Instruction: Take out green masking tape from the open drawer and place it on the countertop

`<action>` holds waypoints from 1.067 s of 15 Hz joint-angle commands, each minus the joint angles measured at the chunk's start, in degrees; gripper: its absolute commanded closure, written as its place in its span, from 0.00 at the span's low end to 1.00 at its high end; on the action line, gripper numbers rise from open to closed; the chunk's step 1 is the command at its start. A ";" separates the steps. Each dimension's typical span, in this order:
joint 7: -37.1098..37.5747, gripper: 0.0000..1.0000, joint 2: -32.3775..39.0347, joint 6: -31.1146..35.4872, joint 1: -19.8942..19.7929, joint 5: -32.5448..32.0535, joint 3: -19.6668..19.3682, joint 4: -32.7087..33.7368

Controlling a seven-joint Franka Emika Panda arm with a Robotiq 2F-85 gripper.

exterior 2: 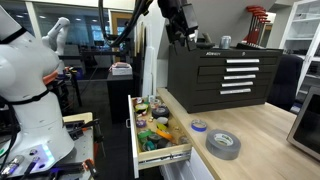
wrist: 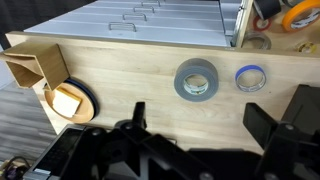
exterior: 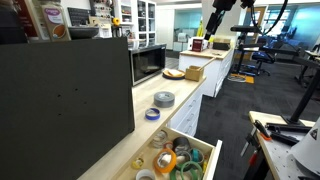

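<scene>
The open drawer (exterior: pixel 205 160) holds several tape rolls, and also shows in an exterior view (exterior 2: pixel 160 152). A green roll (exterior: pixel 193 158) lies among them; something green shows in the drawer in an exterior view (exterior 2: pixel 163 129). My gripper (wrist: pixel 215 120) is open and empty, high above the wooden countertop (wrist: pixel 130 75). It also shows in both exterior views (exterior: pixel 222 6) (exterior 2: pixel 183 35). In the wrist view only a corner of the drawer (wrist: pixel 285 12) shows, with orange and yellow rolls; the green tape is out of that view.
A large grey tape roll (wrist: pixel 196 80) (exterior: pixel 164 98) (exterior 2: pixel 223 145) and a small blue roll (wrist: pixel 250 77) (exterior: pixel 152 114) (exterior 2: pixel 199 126) lie on the countertop. A wooden plate with bread (wrist: pixel 70 100), a wooden box (wrist: pixel 35 65) and a microwave (exterior: pixel 148 63) stand farther along.
</scene>
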 commanded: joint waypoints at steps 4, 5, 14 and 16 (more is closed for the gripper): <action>0.16 0.00 0.00 -0.28 0.54 -0.25 -0.45 0.19; 0.16 0.00 0.00 -0.28 0.54 -0.25 -0.45 0.19; -1.89 0.00 2.69 1.72 2.56 1.34 -0.90 -0.22; -3.32 0.00 5.16 2.67 4.21 3.08 -1.08 -0.10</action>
